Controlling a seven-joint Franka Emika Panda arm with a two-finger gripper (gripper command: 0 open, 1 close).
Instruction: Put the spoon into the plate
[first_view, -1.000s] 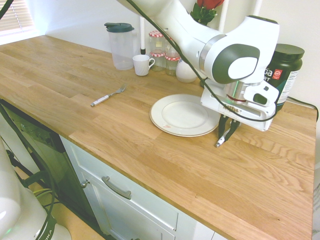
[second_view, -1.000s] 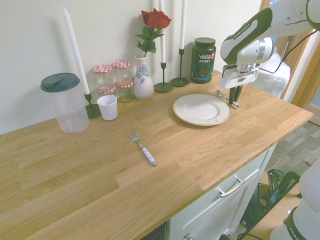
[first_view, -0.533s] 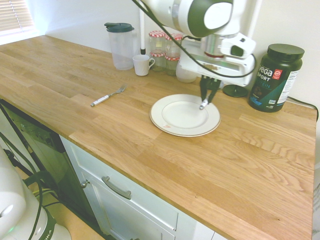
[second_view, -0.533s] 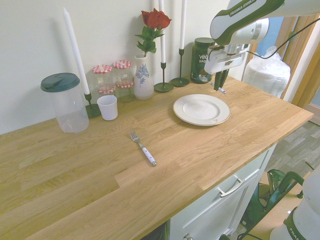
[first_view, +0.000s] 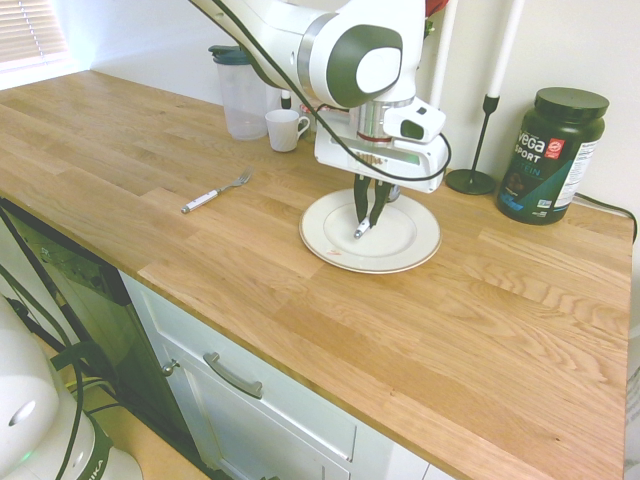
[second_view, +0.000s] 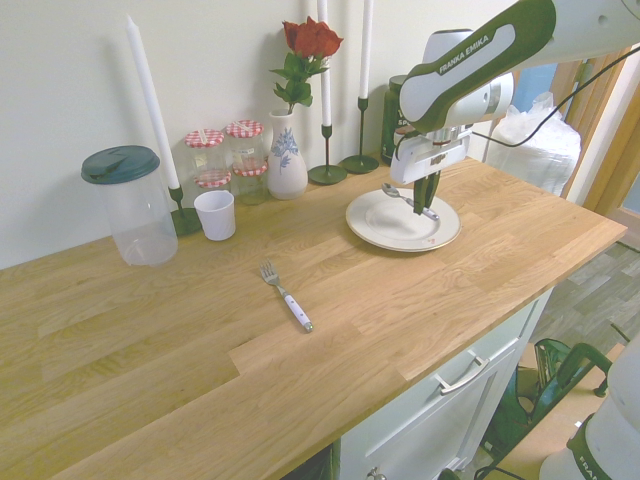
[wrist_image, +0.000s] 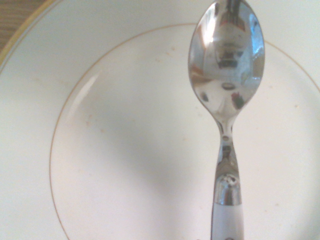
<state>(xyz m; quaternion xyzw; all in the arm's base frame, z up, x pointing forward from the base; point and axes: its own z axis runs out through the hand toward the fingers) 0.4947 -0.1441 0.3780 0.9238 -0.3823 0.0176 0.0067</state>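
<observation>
- The spoon (wrist_image: 226, 65) is over the plate (first_view: 340, 254), held by its white handle.
- The gripper (second_view: 426, 211) is closed on it (bowl end sticking out).
- The fork (second_view: 287, 298) lies on the counter (second_view: 330, 380), apart from the plate.

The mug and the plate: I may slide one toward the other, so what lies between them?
Only bare wooden countertop lies between the mug and the plate, in the second exterior view.
</observation>
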